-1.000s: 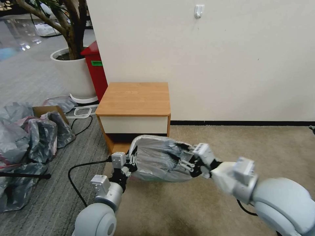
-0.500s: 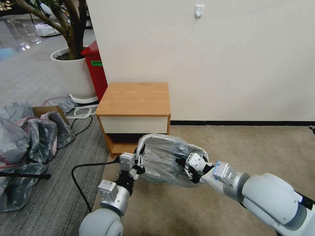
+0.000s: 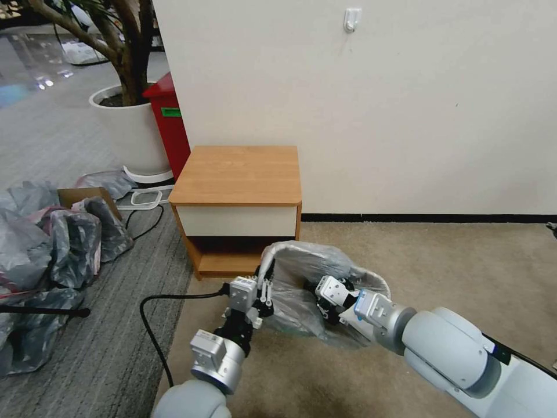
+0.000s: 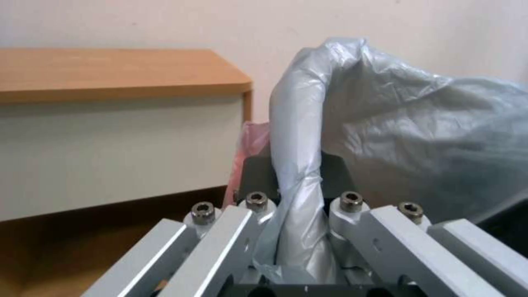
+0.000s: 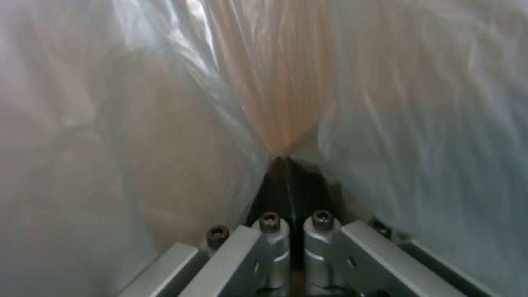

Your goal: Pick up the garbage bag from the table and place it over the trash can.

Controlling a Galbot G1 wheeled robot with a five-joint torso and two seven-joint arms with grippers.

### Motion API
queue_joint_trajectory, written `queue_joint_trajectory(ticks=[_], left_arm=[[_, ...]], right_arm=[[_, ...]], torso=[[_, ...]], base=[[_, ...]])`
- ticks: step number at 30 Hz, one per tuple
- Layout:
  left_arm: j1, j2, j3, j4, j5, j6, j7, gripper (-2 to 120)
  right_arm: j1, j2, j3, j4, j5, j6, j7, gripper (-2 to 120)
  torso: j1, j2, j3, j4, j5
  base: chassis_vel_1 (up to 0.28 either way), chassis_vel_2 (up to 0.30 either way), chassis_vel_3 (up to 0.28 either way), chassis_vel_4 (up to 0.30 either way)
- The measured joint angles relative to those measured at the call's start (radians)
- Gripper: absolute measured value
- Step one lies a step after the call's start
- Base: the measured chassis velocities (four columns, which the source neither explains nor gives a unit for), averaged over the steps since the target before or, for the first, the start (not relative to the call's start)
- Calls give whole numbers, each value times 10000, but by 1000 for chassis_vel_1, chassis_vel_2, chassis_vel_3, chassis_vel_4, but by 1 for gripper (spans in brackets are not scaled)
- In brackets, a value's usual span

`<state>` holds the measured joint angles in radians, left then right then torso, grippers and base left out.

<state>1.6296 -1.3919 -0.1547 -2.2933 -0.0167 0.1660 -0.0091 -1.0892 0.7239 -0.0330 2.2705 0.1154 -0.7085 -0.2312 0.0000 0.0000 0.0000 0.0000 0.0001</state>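
Before table (image 3: 238, 174): left gripper (image 3: 264, 290), right gripper (image 3: 322, 297) both clamp garbage bag (image 3: 299, 273), stretched between.

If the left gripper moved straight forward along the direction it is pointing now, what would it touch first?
Probably the wall: past the garbage bag pinched in the left gripper, its line seems to pass to the right of the table; depth is unclear.

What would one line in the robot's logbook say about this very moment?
left gripper: shut on garbage bag rim | right gripper: shut on garbage bag | bag: stretched between both, in front of table, off its top
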Motion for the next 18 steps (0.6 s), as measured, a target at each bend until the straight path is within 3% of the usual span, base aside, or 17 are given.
queue_joint_trajectory(ticks=[18], left_arm=[[147,-119,375,13,268,-60,83,7]], right_arm=[[103,464,-354,-1132,-1033,38,-36,0]], torso=[[0,0,0,0,-1]], base=[[0,0,0,0]])
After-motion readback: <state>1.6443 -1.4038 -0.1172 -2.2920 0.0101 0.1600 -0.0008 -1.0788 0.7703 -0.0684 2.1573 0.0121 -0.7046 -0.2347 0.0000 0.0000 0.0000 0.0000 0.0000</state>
